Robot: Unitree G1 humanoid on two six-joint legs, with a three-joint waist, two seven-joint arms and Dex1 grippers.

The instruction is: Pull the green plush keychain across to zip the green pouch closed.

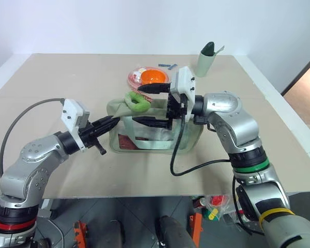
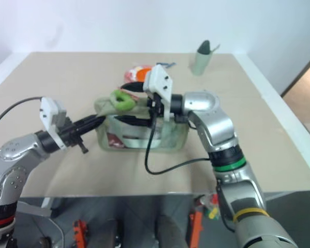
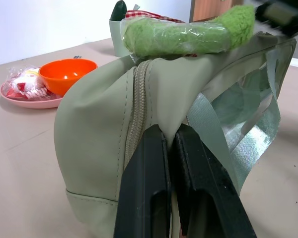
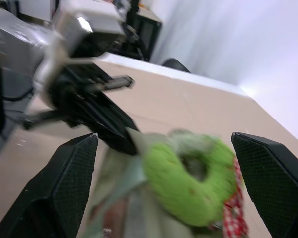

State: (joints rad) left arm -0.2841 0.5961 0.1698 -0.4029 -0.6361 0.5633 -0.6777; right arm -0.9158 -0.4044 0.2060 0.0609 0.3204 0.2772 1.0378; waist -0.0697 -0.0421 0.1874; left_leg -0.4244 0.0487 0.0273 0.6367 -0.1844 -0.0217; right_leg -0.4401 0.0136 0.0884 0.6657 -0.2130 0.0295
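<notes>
The green pouch [image 1: 192, 135] stands in the middle of the table with its clear window facing me. The green plush keychain [image 1: 132, 98], a fuzzy lime ring, rests on the pouch's top near its left end. My left gripper [image 1: 111, 123] is shut on the fabric of that left end, right beside the zipper [image 3: 136, 109]. My right gripper [image 1: 138, 105] reaches in level from the right, open wide. In the right wrist view the keychain [image 4: 188, 181] lies between its two fingers [image 4: 72, 183] without either visibly touching it.
An orange bowl [image 1: 154, 77] on a pink plate [image 3: 30, 101] sits just behind the pouch. A pale green cup [image 1: 206, 59] stands at the back right. A black cable [image 1: 188, 166] loops from my right wrist down in front of the pouch.
</notes>
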